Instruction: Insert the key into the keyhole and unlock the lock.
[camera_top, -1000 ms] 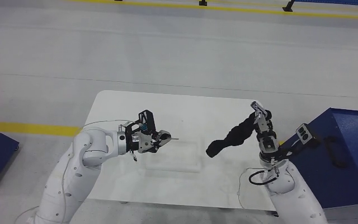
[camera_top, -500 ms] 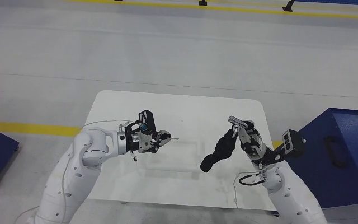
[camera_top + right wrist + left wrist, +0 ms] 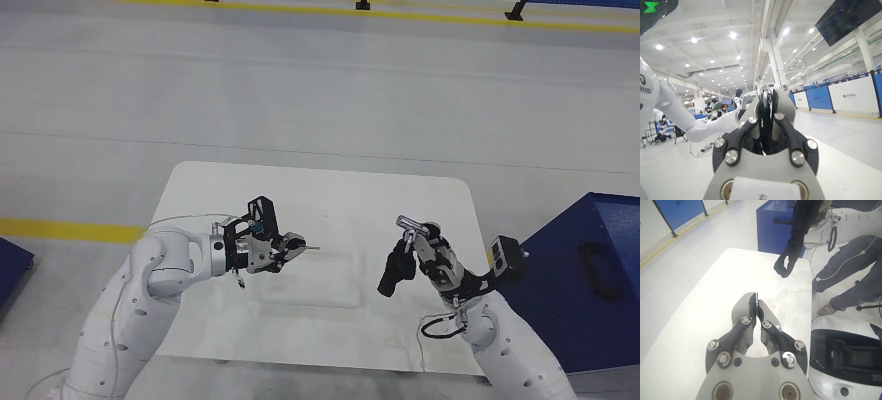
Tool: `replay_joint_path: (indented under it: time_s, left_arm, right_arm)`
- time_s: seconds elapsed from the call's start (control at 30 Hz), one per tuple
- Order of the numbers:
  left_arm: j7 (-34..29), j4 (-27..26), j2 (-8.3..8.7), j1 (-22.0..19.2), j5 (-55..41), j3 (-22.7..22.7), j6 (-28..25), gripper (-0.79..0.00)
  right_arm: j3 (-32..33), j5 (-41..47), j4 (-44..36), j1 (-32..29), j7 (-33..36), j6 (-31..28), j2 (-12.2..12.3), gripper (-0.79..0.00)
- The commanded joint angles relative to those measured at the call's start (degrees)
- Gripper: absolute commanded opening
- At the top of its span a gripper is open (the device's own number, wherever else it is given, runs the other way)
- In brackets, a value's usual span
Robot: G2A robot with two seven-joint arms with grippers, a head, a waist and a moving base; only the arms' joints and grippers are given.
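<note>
Left gripper point(image 3: 757, 301) pinches thin flat metal key point(image 3: 757, 295), blade forward. Right gripper point(image 3: 765, 98) clamps shiny chrome lock shackle point(image 3: 764, 93), black limp piece point(image 3: 397, 270) hanging below. Judgement: square keyhole to blade before closing in.

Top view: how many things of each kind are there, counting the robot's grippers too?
grippers: 2, the left gripper and the right gripper
key: 1, pinched in the left gripper
lock: 1, held in the right gripper, black part hanging down
table: 1
Total: 5
</note>
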Motion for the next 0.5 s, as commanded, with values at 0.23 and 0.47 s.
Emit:
replay_joint_path:
  time_s: [0.23, 0.47]
  left_arm:
    - [0.0, 0.0, 0.0, 0.0, 0.0, 0.0, 0.0, -0.785]
    - [0.0, 0.0, 0.0, 0.0, 0.0, 0.0, 0.0, -0.785]
  right_arm:
    - [-13.8, 45.8, 2.2, 4.7, 30.7, 0.0, 3.6, -0.785]
    - [-13.5, 74.6, 0.2, 4.1, 51.3, 0.0, 4.7, -0.785]
